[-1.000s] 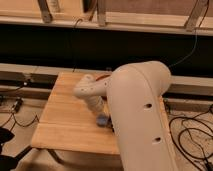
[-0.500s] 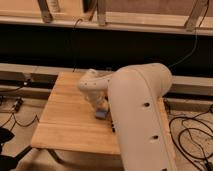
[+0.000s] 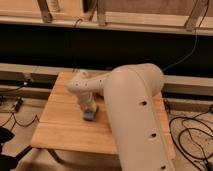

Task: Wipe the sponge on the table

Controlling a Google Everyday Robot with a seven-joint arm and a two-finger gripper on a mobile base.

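The sponge [image 3: 89,115] lies flat near the middle of the table [image 3: 60,127], a touch toward 9 o'clock. The gripper [image 3: 87,107] points down right on top of it, at the sponge's 12 o'clock edge; it grips the sponge. The robot's bulky white arm [image 3: 132,115] reaches in from 5 o'clock and hides the table's 3 o'clock side. Black cables [image 3: 192,135] trail over the floor at 3 o'clock, and more cables [image 3: 15,107] lie at 9 o'clock. A dark low wall [image 3: 115,47] runs behind at 12 o'clock.
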